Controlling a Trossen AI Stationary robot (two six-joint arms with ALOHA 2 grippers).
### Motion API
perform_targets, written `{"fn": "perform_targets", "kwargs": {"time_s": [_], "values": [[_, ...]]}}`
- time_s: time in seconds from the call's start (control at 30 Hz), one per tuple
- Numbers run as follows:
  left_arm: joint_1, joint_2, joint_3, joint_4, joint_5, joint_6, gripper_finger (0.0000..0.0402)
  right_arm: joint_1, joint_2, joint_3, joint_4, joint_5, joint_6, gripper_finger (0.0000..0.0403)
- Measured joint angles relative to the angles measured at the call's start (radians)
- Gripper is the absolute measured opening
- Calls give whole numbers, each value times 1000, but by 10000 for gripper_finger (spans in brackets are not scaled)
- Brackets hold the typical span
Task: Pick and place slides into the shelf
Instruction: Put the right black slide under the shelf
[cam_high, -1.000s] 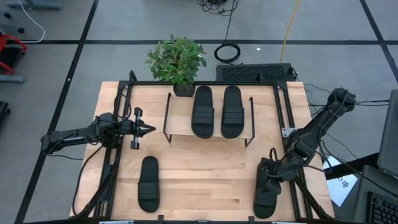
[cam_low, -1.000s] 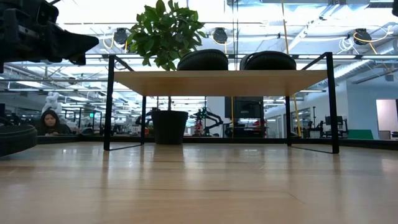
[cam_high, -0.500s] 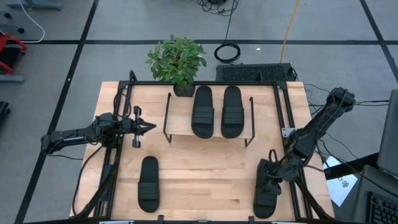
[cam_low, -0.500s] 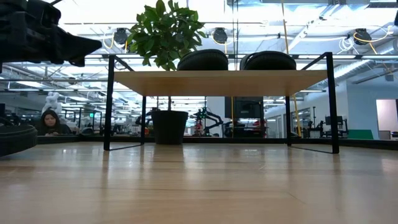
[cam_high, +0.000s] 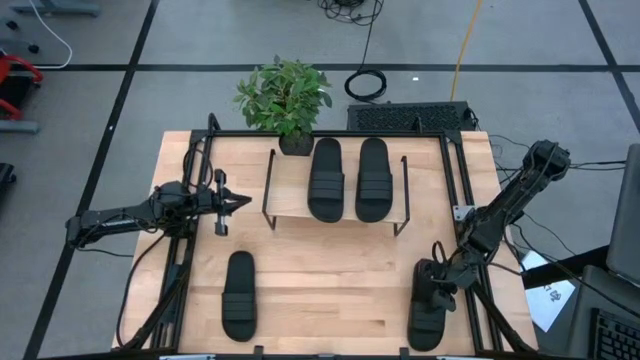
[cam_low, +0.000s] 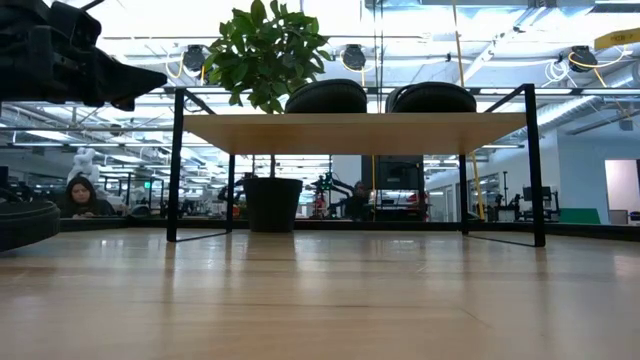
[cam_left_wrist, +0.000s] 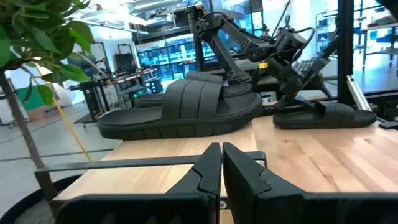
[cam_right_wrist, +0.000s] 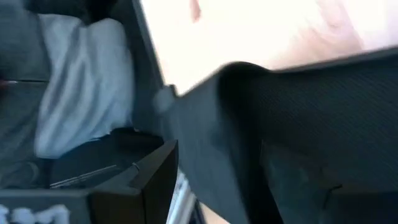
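Wooden table (cam_high: 330, 275), grey floor (cam_high: 100, 110) — black tape lines (cam_high: 130, 85)

Potted plant (cam_high: 285, 97) at the table's (cam_high: 330, 270) far edge

The right gripper (cam_high: 437, 290) covers part of the near-right slide (cam_high: 424, 325), hiding whether it grips. In the right wrist view that slide (cam_right_wrist: 298, 137) is blurred and cut off by the edges.

Wooden table (cam_high: 330, 255) bearing shelf (cam_high: 290, 195), potted plant (cam_high: 285, 100), two slides (cam_high: 238, 295) at front corners
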Motion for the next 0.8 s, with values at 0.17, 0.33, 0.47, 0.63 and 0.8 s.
{"fn": "perform_targets", "kwargs": {"time_s": [0.17,0.33,0.47,0.63,0.8], "values": [[0,0,0,-1,-3,0,24,3,1,-7,55,25,13,222],[0,1,0,-14,-3,-4,24,3,47,-8,85,24,18,222],[0,1,0,-50,-3,-4,24,3,97,-8,141,3,18,215],[0,1,0,-66,-3,-5,24,3,155,-8,160,-15,5,184],[0,1,0,-66,-3,-7,24,3,177,-6,172,-29,-73,114]]}}
